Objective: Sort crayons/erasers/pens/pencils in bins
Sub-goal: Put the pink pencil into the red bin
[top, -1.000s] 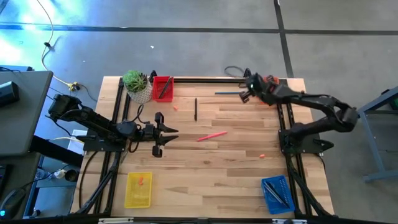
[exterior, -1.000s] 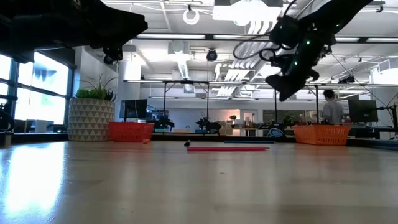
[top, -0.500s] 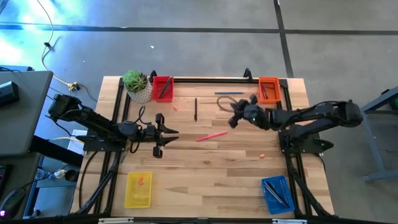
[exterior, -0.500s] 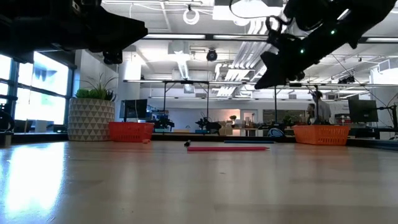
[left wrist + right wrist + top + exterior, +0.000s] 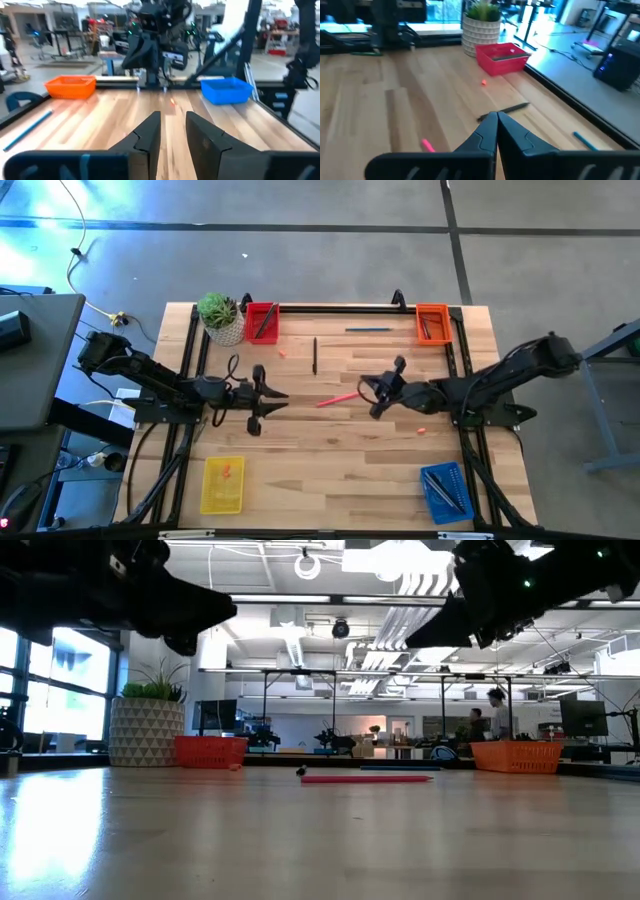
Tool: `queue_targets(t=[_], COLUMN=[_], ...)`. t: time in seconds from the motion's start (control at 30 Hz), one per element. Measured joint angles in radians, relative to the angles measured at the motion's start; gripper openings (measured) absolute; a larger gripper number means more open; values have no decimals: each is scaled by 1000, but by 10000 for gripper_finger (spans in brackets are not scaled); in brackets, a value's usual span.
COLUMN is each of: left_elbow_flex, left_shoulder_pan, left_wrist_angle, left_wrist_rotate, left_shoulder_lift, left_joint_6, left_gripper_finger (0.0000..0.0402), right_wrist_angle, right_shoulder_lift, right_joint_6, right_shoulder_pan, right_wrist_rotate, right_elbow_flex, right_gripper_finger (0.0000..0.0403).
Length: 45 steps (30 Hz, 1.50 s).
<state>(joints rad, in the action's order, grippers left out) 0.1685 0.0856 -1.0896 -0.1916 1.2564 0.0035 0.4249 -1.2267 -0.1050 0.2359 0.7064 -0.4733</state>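
Observation:
A long pink stick (image 5: 340, 397) lies flat mid-table, a black pen (image 5: 314, 355) and a blue pencil (image 5: 370, 330) farther back. Two short orange crayons (image 5: 282, 352) (image 5: 422, 430) lie loose. The bins stand at the corners: red (image 5: 262, 320), orange (image 5: 432, 323), yellow (image 5: 223, 485), blue (image 5: 445, 490). My right gripper (image 5: 368, 391) hovers shut and empty above the table, by the pink stick's right end; its closed fingertips (image 5: 496, 120) point toward the red bin (image 5: 502, 57). My left gripper (image 5: 278, 396) stands open and empty left of the stick, its fingers (image 5: 150, 135) parted.
A white pot with a green plant (image 5: 220, 315) stands beside the red bin at the far left. Black frame rails run along the table's left, right and far edges. The wood between the yellow and blue bins lies bare. A person (image 5: 495, 715) walks in the room behind.
My right gripper has swung from over the orange bin at the far right corner toward the table's middle and near side, turning as it went. It now hangs by the pink stick's right end. The things on the table lie as before.

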Motion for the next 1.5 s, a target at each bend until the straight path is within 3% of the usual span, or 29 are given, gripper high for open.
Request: queue_targets(t=[0.17, 0.37, 0.6, 0.77, 1.03, 1.23, 1.37, 1.5], left_elbow_flex=[51, 208, 439, 578, 708, 709, 709, 695], left_shoulder_pan=[4, 45, 184, 332, 505, 591, 613, 562], left_wrist_angle=[170, 586, 1176, 1493, 1916, 2071, 2046, 1962], left_wrist_rotate=[45, 54, 62, -27, -127, -133, -222, -233], left_shoulder_lift=[0, 0, 0, 0, 0, 0, 0, 0], left_joint_6=[31, 76, 50, -34, -302, -493, -494, -409], left_gripper_finger=[46, 3, 1, 0, 0, 0, 0, 0], right_wrist_angle=[242, 459, 475, 475, 475, 475, 475, 475], right_shoulder_lift=[-35, -54, -54, -54, -55, -55, -55, -55], right_joint_6=[21, 67, 87, 99, 105, 104, 102, 83], right_shoulder_pan=[28, 77, 139, 153, 153, 152, 152, 152], right_wrist_rotate=[-30, -30, -19, -17, -16, -17, -17, -17], right_elbow_flex=[118, 206, 212, 212, 212, 212, 212, 212], right_gripper_finger=[0, 0, 0, 0, 0, 0, 0, 0])
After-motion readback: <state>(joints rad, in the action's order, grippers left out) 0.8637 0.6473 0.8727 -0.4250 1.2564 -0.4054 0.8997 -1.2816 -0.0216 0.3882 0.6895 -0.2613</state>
